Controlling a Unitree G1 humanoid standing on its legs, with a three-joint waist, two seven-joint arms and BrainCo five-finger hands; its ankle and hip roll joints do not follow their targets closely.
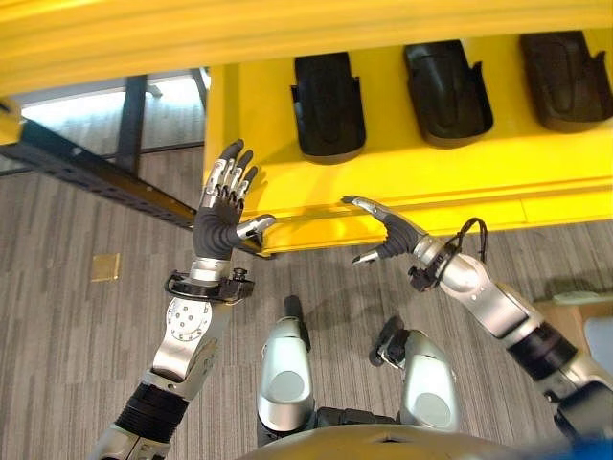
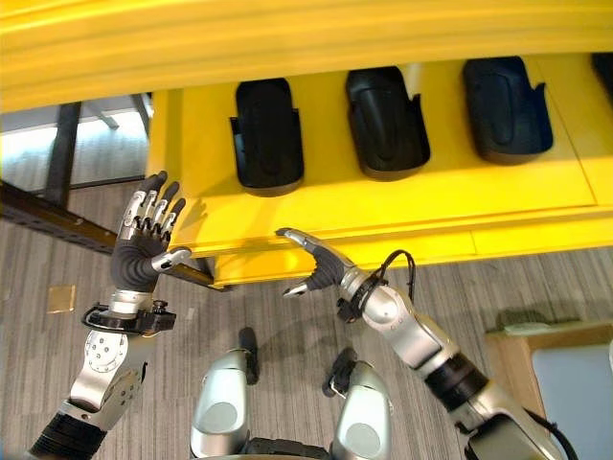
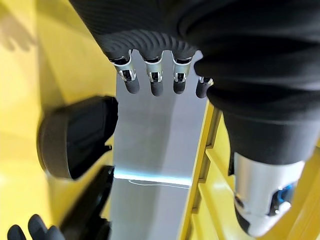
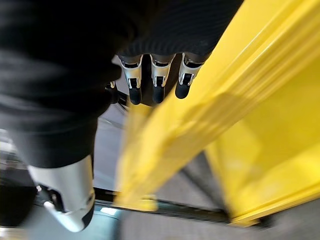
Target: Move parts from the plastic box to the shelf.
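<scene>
At least four black moulded parts lie in a row on the yellow shelf (image 1: 412, 182). My left hand (image 1: 222, 206) is raised beside the shelf's left front corner, fingers straight and spread, holding nothing. My right hand (image 1: 388, 230) hovers just before the shelf's front edge, fingers extended and thumb apart, empty. In the left wrist view the leftmost part (image 3: 75, 137) shows past my fingertips (image 3: 155, 85).
A second yellow shelf level (image 1: 287, 34) overhangs at the top. A dark metal beam (image 1: 86, 172) runs across the floor at the left. A wooden-edged box corner (image 1: 579, 316) sits at the far right on the grey carpet.
</scene>
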